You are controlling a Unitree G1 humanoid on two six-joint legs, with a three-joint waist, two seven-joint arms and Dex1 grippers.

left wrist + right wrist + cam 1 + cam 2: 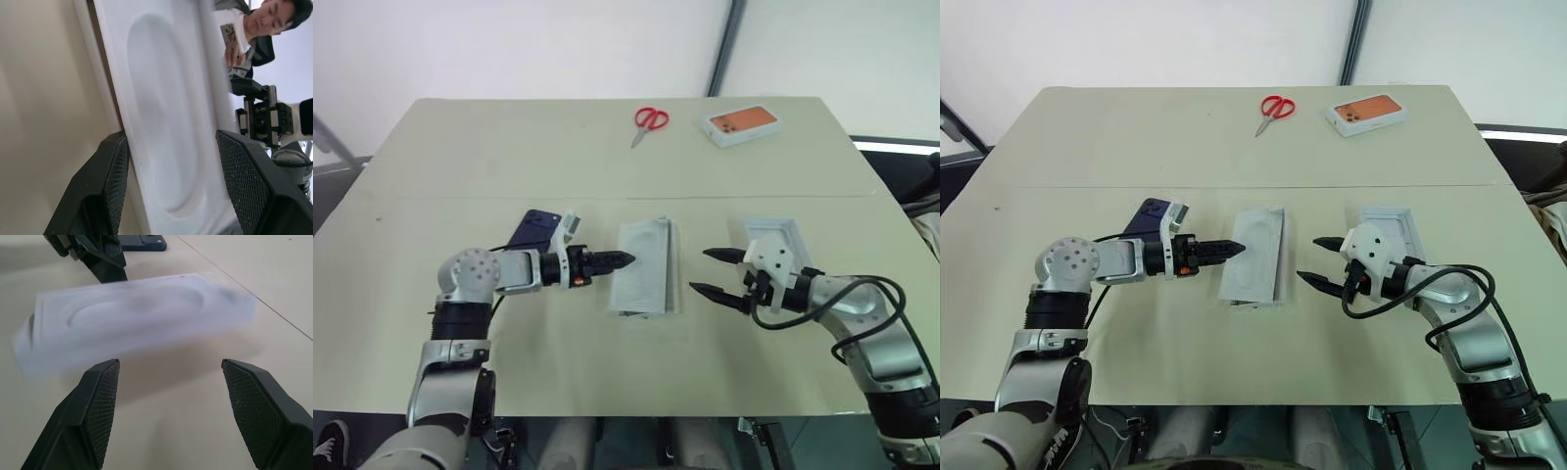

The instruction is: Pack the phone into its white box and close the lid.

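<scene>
The white box (644, 266) lies at the table's middle, with a flat white insert card (161, 112) bearing an oval outline on top of it. My left gripper (626, 259) points right at the box's left edge; its fingers (115, 171) are open on either side of that edge. The dark blue phone (533, 229) lies flat behind my left forearm. To the box's right, my right gripper (699, 270) hangs open and holds nothing, facing the box (132, 318). The lid (778, 232) rests inner side up behind my right wrist.
Red scissors (651, 119) and a white box with an orange phone picture (741, 124) lie near the table's far edge. A person (249, 29) holding a phone stands beyond the table in the left wrist view.
</scene>
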